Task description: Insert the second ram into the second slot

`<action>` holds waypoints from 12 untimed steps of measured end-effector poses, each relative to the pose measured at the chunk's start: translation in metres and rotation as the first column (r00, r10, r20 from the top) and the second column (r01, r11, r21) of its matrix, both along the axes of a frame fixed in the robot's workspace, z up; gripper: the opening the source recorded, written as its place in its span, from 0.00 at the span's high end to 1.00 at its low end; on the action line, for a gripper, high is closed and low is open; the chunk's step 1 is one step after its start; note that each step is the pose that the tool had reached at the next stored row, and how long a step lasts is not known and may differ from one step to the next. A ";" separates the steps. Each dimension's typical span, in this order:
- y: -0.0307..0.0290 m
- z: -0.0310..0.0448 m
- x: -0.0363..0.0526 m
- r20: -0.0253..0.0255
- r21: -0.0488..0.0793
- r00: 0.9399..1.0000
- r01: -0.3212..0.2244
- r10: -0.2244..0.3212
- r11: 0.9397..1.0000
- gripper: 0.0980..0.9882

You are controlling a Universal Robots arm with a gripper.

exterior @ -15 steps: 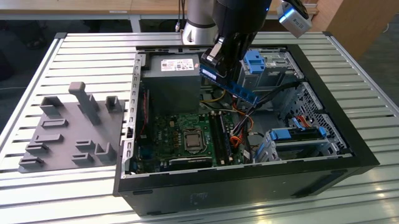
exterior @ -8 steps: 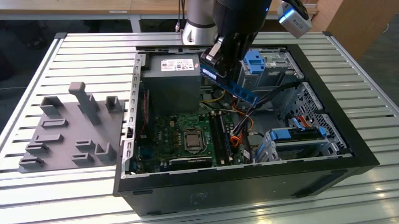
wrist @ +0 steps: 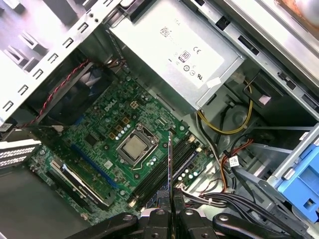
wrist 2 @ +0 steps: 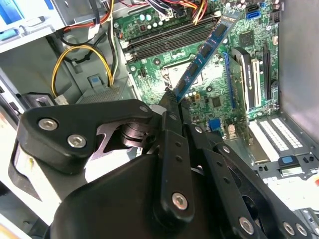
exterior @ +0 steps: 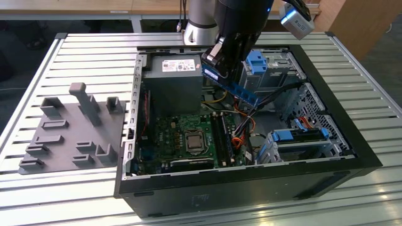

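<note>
My gripper (exterior: 221, 70) hangs over the open computer case (exterior: 238, 188), shut on one end of the second ram (exterior: 242, 92). The ram is a thin blue board with dark chips that slants down toward the motherboard (exterior: 182, 136). In the second wrist view the black fingers (wrist 2: 169, 129) clamp the ram (wrist 2: 204, 52), and its free end hovers above the parallel dark slots (wrist 2: 169, 40). In the first wrist view the ram (wrist: 171, 169) appears edge-on above the gripper (wrist: 171, 213), standing over the slots (wrist: 154, 181) beside the processor socket (wrist: 133, 147). The ram is clear of the slots.
The grey power supply (exterior: 172, 84) fills the case's back corner. Blue drive-bay clips (exterior: 257, 61) and a second set (exterior: 301, 134) sit at the exterior view's right. Loose cables (exterior: 242, 127) run near the slots. A grey fixture plate (exterior: 69, 136) lies on the slatted table at the exterior view's left.
</note>
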State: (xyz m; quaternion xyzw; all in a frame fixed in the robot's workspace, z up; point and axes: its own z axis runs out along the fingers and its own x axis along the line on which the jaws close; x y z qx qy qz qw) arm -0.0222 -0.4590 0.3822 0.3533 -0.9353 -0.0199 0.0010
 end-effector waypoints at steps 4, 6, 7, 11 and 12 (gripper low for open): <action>0.0000 0.0000 0.0000 0.000 0.000 1.000 0.014 -0.014 1.000 0.96; 0.0000 0.0000 0.0000 0.000 0.000 1.000 0.021 -0.021 1.000 0.96; 0.0000 0.0000 0.0000 0.000 0.000 1.000 0.025 -0.025 1.000 0.96; 0.0000 0.0000 0.0000 0.000 0.000 0.999 0.039 -0.039 0.999 0.96; 0.0000 0.0000 0.0000 0.000 0.000 0.999 0.042 -0.042 0.999 0.96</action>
